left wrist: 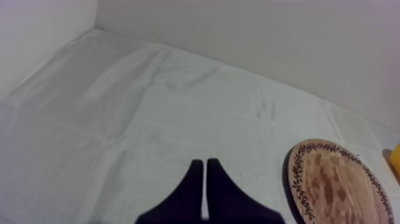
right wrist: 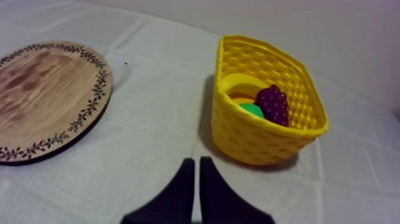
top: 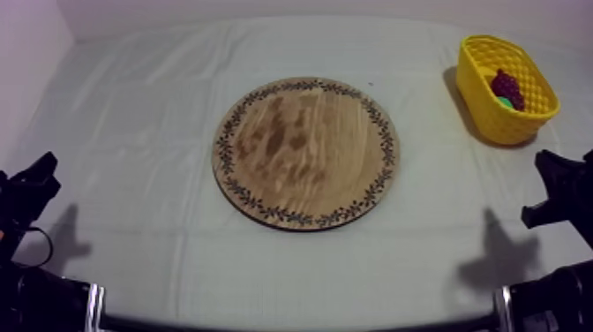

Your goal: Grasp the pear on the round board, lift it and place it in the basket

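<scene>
Board [top: 304, 152] bare; green bit [right wrist: 252, 109] by grapes [right wrist: 272, 102] in basket [right wrist: 256, 140], prob. the pear, so job looks done. Left claw [left wrist: 205, 173] & right claw [right wrist: 197, 173] closed, empty; left parked, right still moving.

No text, label, brand, number or sign can be read anywhere. The board [top: 305, 152] carries only a leafy pattern round its rim, with no letters in it. The basket [top: 499, 128] at the far right is plain yellow weave, and the cloth [top: 132, 132] is bare.
</scene>
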You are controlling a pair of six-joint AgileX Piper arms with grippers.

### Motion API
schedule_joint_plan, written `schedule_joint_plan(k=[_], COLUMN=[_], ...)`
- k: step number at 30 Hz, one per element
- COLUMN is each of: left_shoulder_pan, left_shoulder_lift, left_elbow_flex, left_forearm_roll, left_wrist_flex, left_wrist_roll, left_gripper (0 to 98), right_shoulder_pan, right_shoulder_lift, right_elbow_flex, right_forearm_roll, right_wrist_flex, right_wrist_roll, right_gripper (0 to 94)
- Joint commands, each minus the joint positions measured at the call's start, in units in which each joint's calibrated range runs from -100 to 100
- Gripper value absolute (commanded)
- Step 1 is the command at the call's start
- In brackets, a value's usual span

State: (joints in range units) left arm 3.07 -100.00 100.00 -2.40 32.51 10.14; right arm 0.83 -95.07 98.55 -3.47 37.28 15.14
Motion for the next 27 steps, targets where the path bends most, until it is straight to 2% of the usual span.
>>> schedule_joint_plan(k=[1, 2, 7, 14, 17, 18, 20, 25, 27], left_shoulder_pan=[0.0, 0.0, 0.0, 0.0, 0.0, 0.0, 0.0, 0.0, 0.0], left_shoulder_lift=[0.0, 0.0, 0.0, 0.0, 0.0, 0.0, 0.0, 0.0, 0.0], left_elbow_flex=[0.0, 0.0, 0.0, 0.0, 0.0, 0.0, 0.0, 0.0, 0.0], left_forearm_roll=[-0.02, -0.02, -0.02, -0.02, -0.02, -0.02, -0.02, -0.02, -0.02], left_wrist_flex=[0.0, 0.0, 0.0, 0.0, 0.0, 0.0, 0.0, 0.0, 0.0], left_wrist_roll=[0.0, 0.0, 0.0, 0.0, 0.0, 0.0, 0.0, 0.0, 0.0], left_gripper=[0.1, 0.1, 0.1, 0.1, 0.1, 0.1, 0.1, 0.1, 0.1], right_shoulder_pan=[-0.3, -0.4, -0.6, -1.7, -2.3, -2.3, -2.0, -1.7, -1.7], right_shoulder_lift=[-0.3, -0.4, -0.6, -0.6, -0.6, -0.6, -0.6, -0.6, -0.6], right_elbow_flex=[0.2, 0.4, 1.0, 1.2, 1.2, 1.2, 1.2, 1.2, 1.2], right_forearm_roll=[-0.1, -0.1, 1.2, 2.0, 2.0, 2.3, 2.5, 2.6, 2.6], right_wrist_flex=[-0.3, -0.3, -1.5, -0.7, -0.4, -0.4, -0.2, -0.1, 0.0], right_wrist_roll=[-0.9, -1.6, -11.4, -17.3, -22.0, -22.4, -19.9, -5.5, -1.4], right_gripper=[0.7, 1.9, 19.8, 17.8, 25.0, 26.8, 24.9, 14.2, 8.2])
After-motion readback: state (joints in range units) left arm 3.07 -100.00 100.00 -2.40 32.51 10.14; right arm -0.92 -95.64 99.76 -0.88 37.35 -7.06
